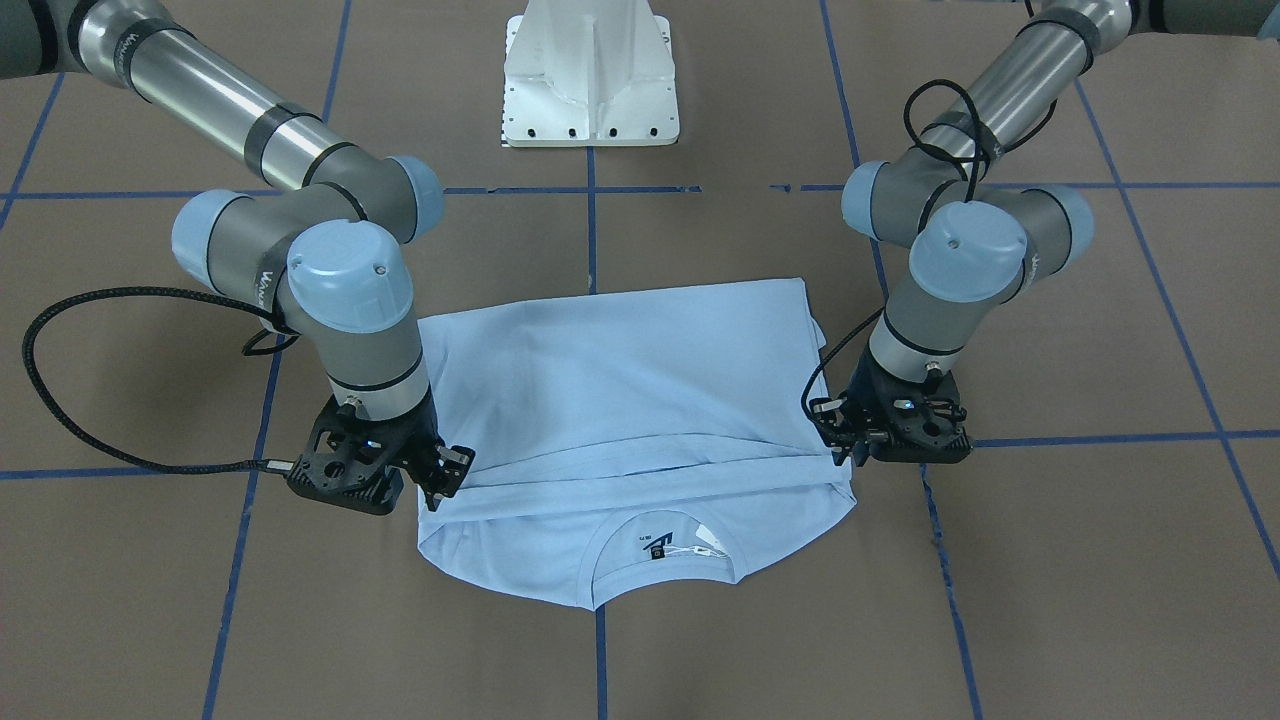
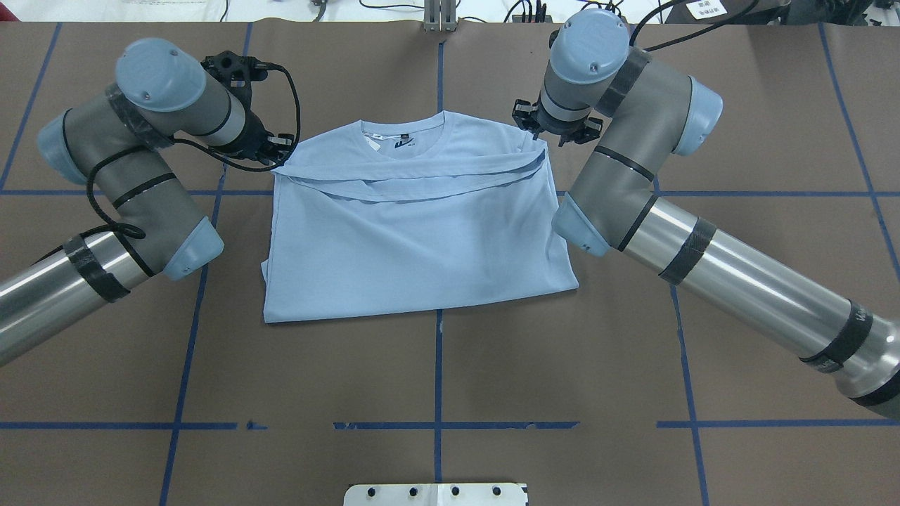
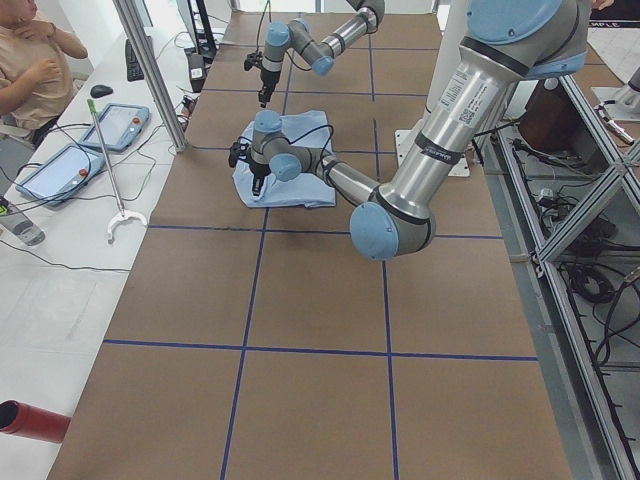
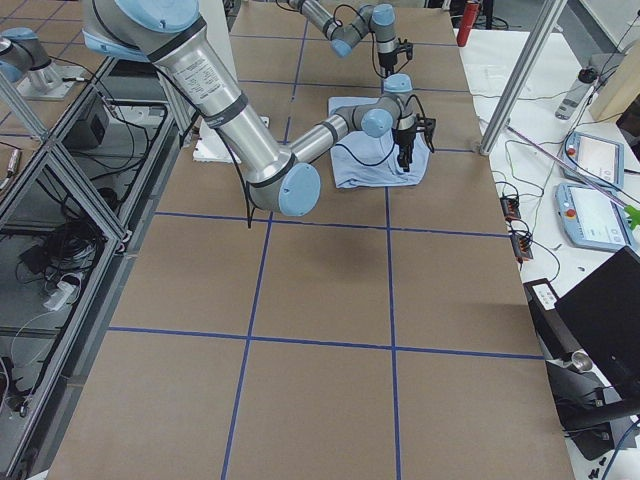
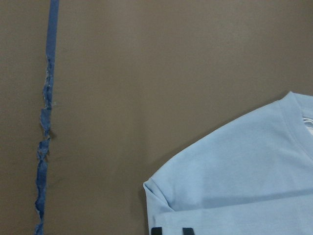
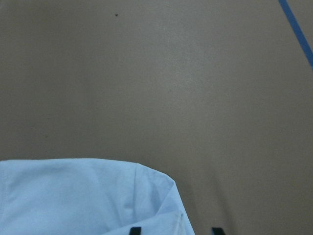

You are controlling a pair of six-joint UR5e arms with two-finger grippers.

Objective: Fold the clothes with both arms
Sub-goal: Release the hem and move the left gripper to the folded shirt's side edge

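Observation:
The light blue T-shirt [image 1: 620,370] [image 2: 415,239] lies folded on the brown table, its lower hem brought up across the chest just below the collar and dark neck label [image 1: 655,548]. My left gripper [image 2: 275,153] [image 1: 848,445] sits at the hem's corner by one shoulder. In the left wrist view its fingertips [image 5: 188,231] stand close together on the cloth [image 5: 244,176]. My right gripper [image 2: 543,133] [image 1: 445,478] is at the opposite hem corner. Its fingertips [image 6: 217,230] are wide apart, with the cloth corner [image 6: 83,196] partly between them.
The white pedestal base [image 1: 590,80] stands on the robot's side of the shirt. Blue tape lines [image 2: 437,372] grid the brown table. Beyond the table's far edge, a side bench holds tablets [image 3: 60,170], with a person [image 3: 30,60] seated there.

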